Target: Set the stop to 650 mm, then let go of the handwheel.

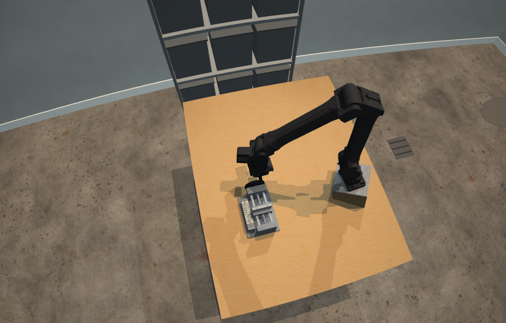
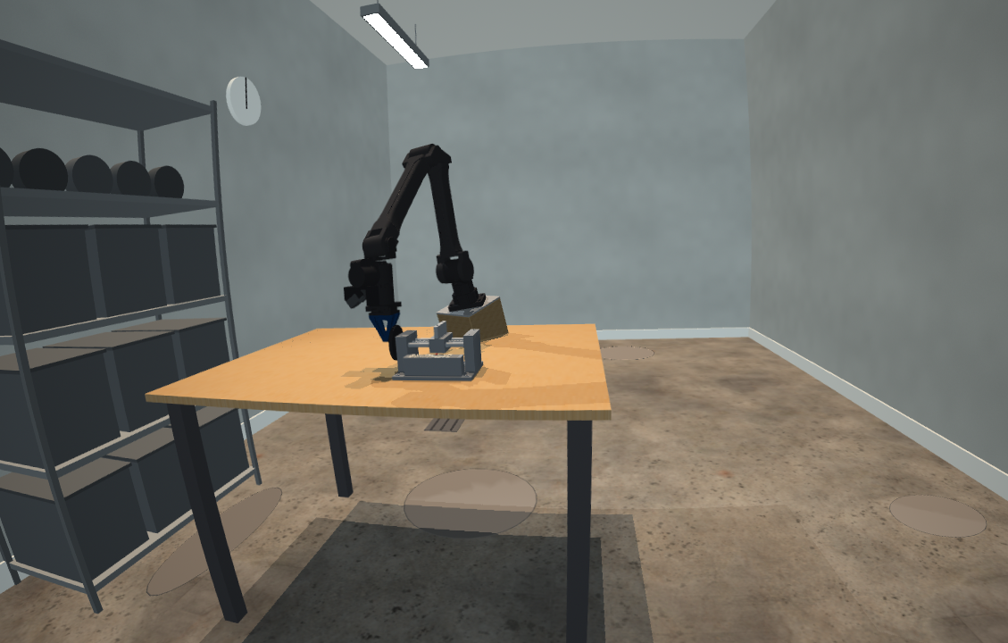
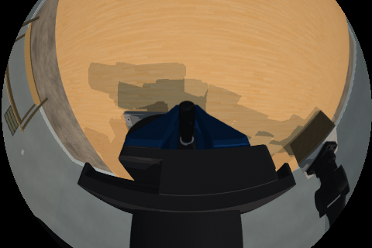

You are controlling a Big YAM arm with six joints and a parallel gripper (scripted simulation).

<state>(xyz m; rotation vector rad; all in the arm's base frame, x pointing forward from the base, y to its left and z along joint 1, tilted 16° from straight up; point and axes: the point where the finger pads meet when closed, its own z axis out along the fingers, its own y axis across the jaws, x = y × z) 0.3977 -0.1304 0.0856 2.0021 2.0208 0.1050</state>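
A grey stop fixture (image 1: 260, 212) (image 2: 437, 351) with two rails, a sliding stop block and a scale strip (image 1: 246, 210) along its left side stands on the wooden table (image 1: 294, 257) (image 2: 307, 375). A black handwheel (image 1: 253, 184) (image 2: 393, 347) sits at the fixture's far end. My gripper (image 1: 259, 179) (image 2: 387, 329) (image 3: 187, 110) has blue fingers, points down from above and is shut on the handwheel's black crank knob (image 3: 186, 116). The scale's numbers are too small to read.
The arm's base stands on a grey block (image 1: 350, 192) (image 2: 475, 318) at the table's right side. A dark shelf rack (image 1: 226, 44) (image 2: 76, 320) stands beyond the table's far edge.
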